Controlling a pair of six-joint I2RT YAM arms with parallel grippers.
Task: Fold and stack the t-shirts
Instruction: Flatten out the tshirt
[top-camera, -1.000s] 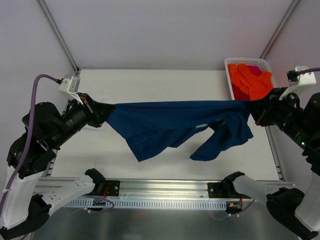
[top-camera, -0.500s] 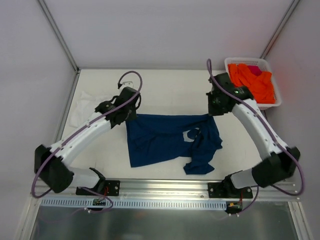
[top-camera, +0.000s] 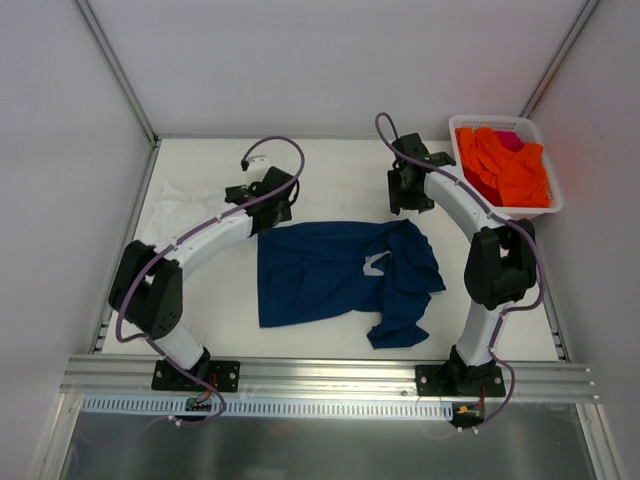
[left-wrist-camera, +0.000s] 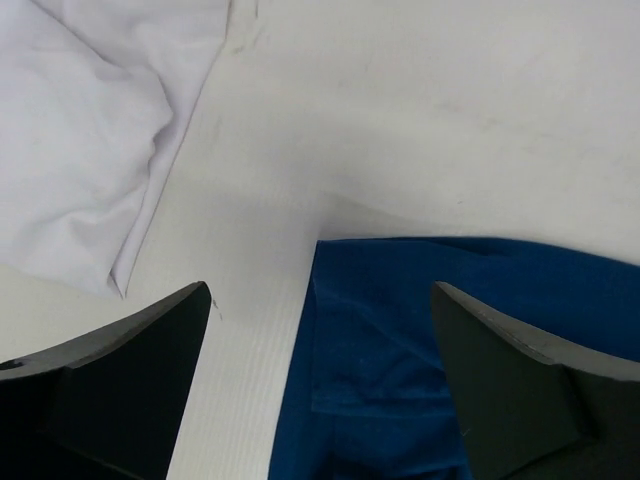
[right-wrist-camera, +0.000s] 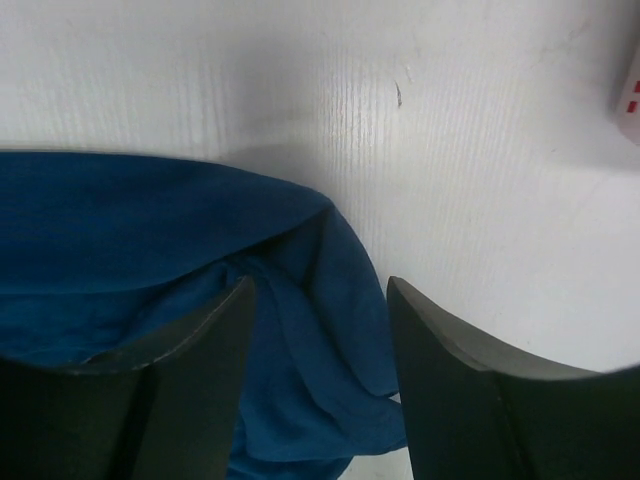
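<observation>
1. White table (top-camera: 330, 165) is taking up most of the top view, with both arms reaching out over it from the near edge.
2. Navy t-shirt (top-camera: 320, 275) is lying crumpled in the middle of the table. It's spreading fairly flat on its left half and bunching into folds on the right, with one flap trailing toward the near edge. A small pale patch is peeking out of the folds, too small to make out.
3. White t-shirt (top-camera: 180, 212) is sitting rumpled at the far left of the table, near the navy one but not touching it. The left wrist camera is showing bare table between the two.
4. White basket (top-camera: 495, 120) is sitting in the far right corner, holding a heap of orange clothes (top-camera: 505, 165).
5. Left gripper (top-camera: 272, 200) is hovering at the navy shirt's far left corner with its jaws standing wide. The shirt's edge (left-wrist-camera: 480, 330) is lying under the gap and nothing is getting pinched.
6. Right gripper (top-camera: 405, 190) is hanging over the shirt's far right corner, jaws parted about halfway. Folded blue cloth (right-wrist-camera: 130, 230) is lying loose beneath and between the fingers (right-wrist-camera: 450, 390), not clamped.
</observation>
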